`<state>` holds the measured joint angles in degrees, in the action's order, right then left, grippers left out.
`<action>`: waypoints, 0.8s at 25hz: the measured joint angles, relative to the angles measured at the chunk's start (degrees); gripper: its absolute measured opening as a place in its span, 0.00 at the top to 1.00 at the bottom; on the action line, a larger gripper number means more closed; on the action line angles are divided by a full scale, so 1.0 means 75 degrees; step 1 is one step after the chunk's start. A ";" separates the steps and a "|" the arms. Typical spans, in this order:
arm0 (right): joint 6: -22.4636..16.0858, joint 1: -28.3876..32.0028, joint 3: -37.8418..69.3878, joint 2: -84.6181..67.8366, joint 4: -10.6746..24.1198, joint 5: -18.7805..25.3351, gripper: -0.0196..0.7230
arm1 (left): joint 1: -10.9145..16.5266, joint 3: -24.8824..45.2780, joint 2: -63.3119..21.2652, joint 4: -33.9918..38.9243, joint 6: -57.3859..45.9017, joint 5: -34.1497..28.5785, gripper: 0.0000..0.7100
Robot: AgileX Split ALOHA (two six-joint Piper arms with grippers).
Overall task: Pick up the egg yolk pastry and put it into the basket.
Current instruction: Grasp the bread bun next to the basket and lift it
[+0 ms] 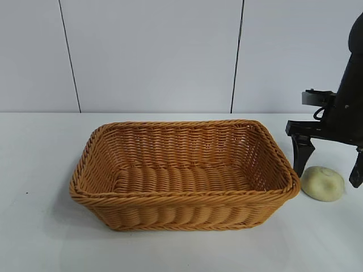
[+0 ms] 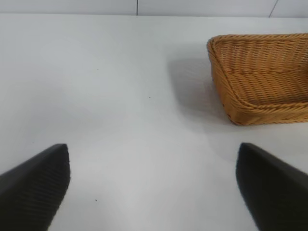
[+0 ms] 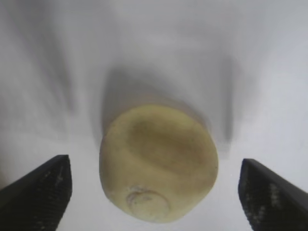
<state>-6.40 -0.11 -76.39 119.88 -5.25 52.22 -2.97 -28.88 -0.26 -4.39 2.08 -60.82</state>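
Right gripper (image 1: 329, 170) low over the white table (image 1: 34, 226) at the exterior view's right edge, spread wide. One dark finger (image 1: 300, 156) comes down close beside the basket's right end; the other (image 1: 357, 170) is partly cut off by the frame edge. Between them, on the table, lies the egg yolk pastry (image 1: 322, 183), apart from both fingers and not gripped. In the right wrist view the pastry (image 3: 159, 163) fills the gap between the two textured pads (image 3: 41, 192), with clear table showing either side; pale yellow dome, a faint round mark near one edge, its shadow falling behind it.

Pastry sits just beside the basket (image 1: 187, 198), outside its right end, near the braided rim but not touching as far as can be seen. Basket is orange-tan wicker, rectangular, sloping sides, standing mid-table with nothing in it.

Left gripper (image 2: 154, 187) appears only in its own wrist view: fingers (image 2: 33, 187) wide apart above bare table, holding nothing, one corner of the basket (image 2: 260, 82) farther off. Grey panelled wall (image 1: 153, 51) behind.
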 joint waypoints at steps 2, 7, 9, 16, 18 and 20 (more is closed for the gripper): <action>-0.0008 0.0000 0.0000 0.0009 0.0008 -0.0008 0.13 | 0.0000 0.0000 0.0000 0.0000 0.0000 0.0000 0.03; -0.0015 0.0000 0.0000 0.0009 0.0060 -0.0008 0.31 | 0.0000 0.0000 0.0000 0.0000 0.0000 0.0000 0.03; -0.0022 0.0000 0.0000 0.0009 0.0077 -0.0001 0.42 | 0.0000 0.0000 0.0000 0.0000 0.0000 0.0000 0.03; -0.0022 0.0000 0.0000 0.0002 0.0086 0.0043 0.75 | 0.0000 0.0000 0.0000 0.0000 0.0000 0.0006 0.03; 0.0005 0.0000 -0.0027 -0.0030 0.0079 0.0125 0.76 | 0.0000 0.0000 0.0000 0.0000 0.0000 0.0006 0.03; 0.0076 0.0000 -0.0084 -0.0104 0.0030 0.0190 0.76 | 0.0000 0.0000 0.0000 0.0000 0.0000 0.0006 0.03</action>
<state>-5.83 -0.11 -77.02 119.10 -5.02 53.65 -2.97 -28.88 -0.26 -4.39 2.08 -60.78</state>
